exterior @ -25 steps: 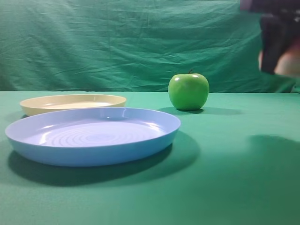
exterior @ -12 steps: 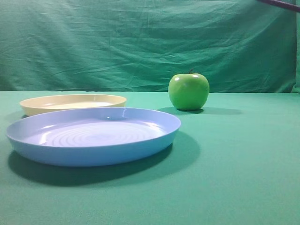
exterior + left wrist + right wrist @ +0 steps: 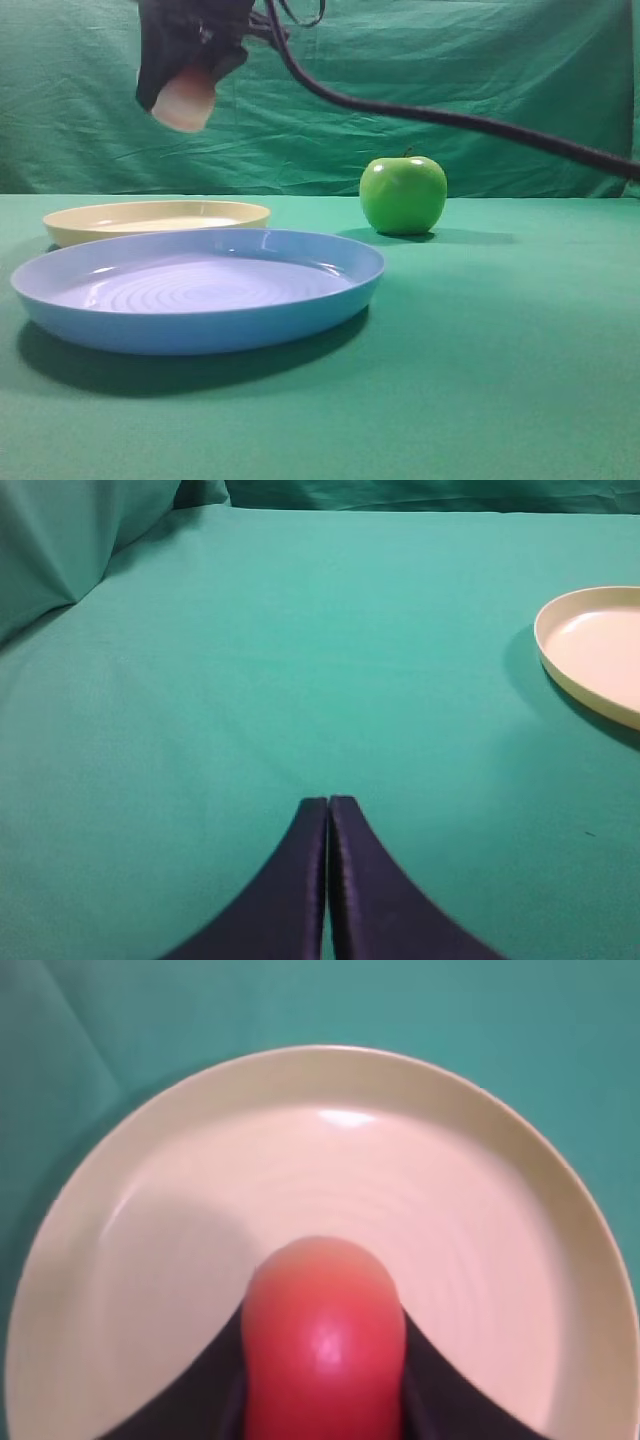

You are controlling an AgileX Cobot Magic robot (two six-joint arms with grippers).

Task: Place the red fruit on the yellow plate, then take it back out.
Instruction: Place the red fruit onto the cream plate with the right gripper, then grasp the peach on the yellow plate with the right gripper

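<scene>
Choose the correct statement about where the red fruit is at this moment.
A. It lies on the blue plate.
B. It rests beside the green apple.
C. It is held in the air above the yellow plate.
C: the right pincer grips the red fruit over the yellow plate.

Nothing to read anywhere in these views: not a letter, number, brand or sign. The yellow plate (image 3: 150,1210) shows bare and unprinted from above, the blue plate (image 3: 200,290) carries only moulded rings, and the green apple (image 3: 403,195) has no sticker facing us. The red fruit (image 3: 325,1335) is plain-skinned too, and the green cloth (image 3: 500,350) bears no mark.
</scene>
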